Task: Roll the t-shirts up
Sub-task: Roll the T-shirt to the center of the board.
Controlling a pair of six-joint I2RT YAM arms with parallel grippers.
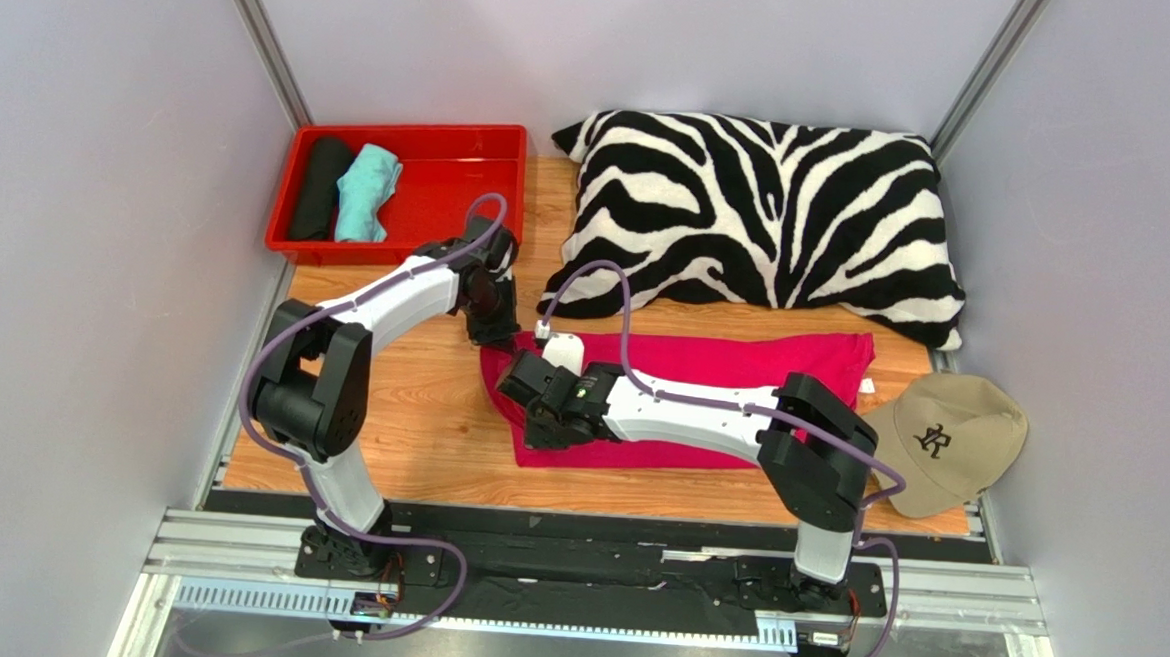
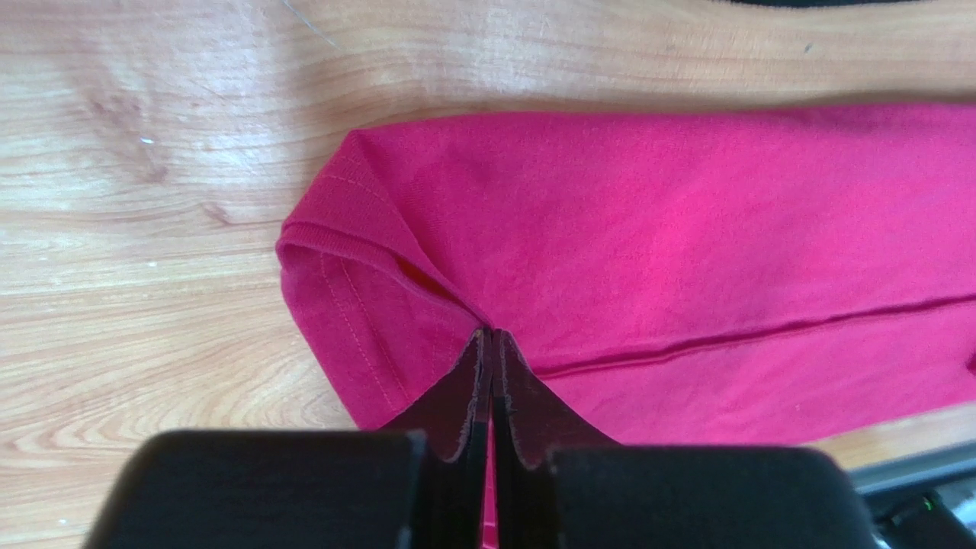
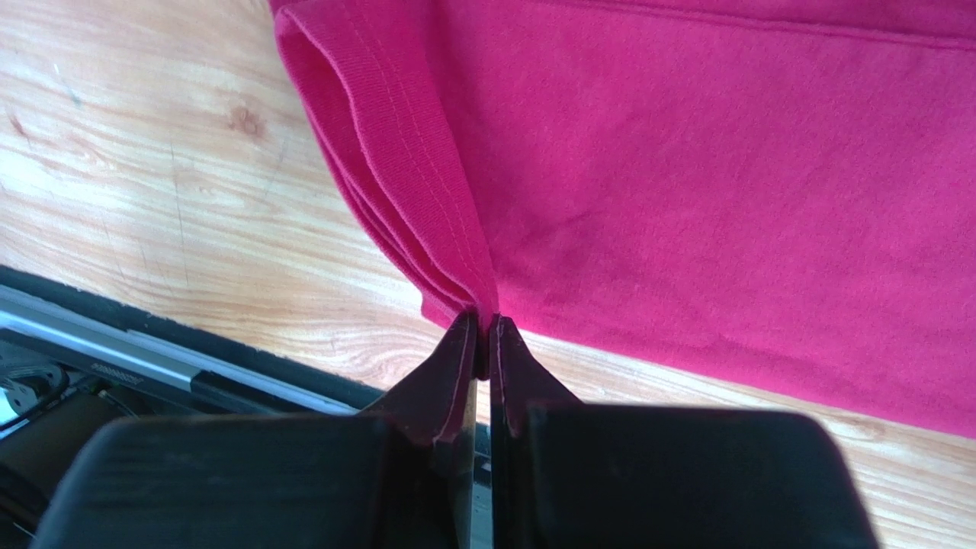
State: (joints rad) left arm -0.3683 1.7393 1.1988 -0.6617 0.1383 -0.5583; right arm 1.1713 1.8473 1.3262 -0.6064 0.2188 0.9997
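Observation:
The hot-pink t-shirt (image 1: 725,369) lies folded into a long strip across the wooden table, in front of the pillow. My left gripper (image 1: 490,328) is shut on the shirt's far left corner; in the left wrist view (image 2: 493,335) its jaws pinch the folded hem of the shirt (image 2: 687,229). My right gripper (image 1: 529,416) is shut on the near left corner; in the right wrist view (image 3: 482,324) the jaws pinch the hem edge of the shirt (image 3: 710,172). A black roll (image 1: 317,187) and a mint-green roll (image 1: 365,193) lie in the red tray (image 1: 464,172).
A zebra-striped pillow (image 1: 763,218) lies behind the shirt. A beige baseball cap (image 1: 954,438) sits at the right end of the shirt. Grey walls close in on both sides. The black rail (image 3: 138,366) runs along the table's near edge.

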